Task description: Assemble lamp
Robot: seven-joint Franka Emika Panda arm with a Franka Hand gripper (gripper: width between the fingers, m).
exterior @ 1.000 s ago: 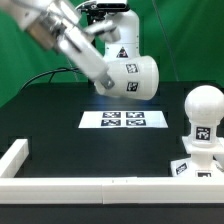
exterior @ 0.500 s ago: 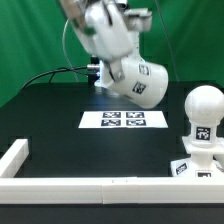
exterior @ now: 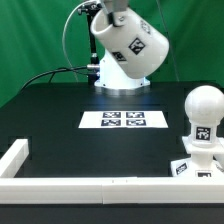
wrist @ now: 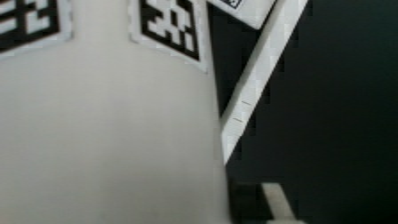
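The tapered white shade [exterior: 132, 45] with its square tags hangs in the air at the top middle of the exterior view, tilted, wide end down. My gripper [exterior: 111, 10] holds it from above and is mostly cut off by the picture's top edge. In the wrist view the shade [wrist: 107, 130] fills most of the picture and one of my fingertips shows at the bottom. The round bulb [exterior: 206, 104] stands upright on the blocky base [exterior: 199, 160] at the exterior view's right, well below and to the right of the shade.
The marker board [exterior: 124, 120] lies flat in the middle of the black table. A white rail [exterior: 90, 186] runs along the front edge and turns up at the left [exterior: 17, 155]. Green backdrop and cables are behind.
The shade has swung from pointing sideways to hanging more upright, and has moved up with the gripper. The bulb and base have not moved.
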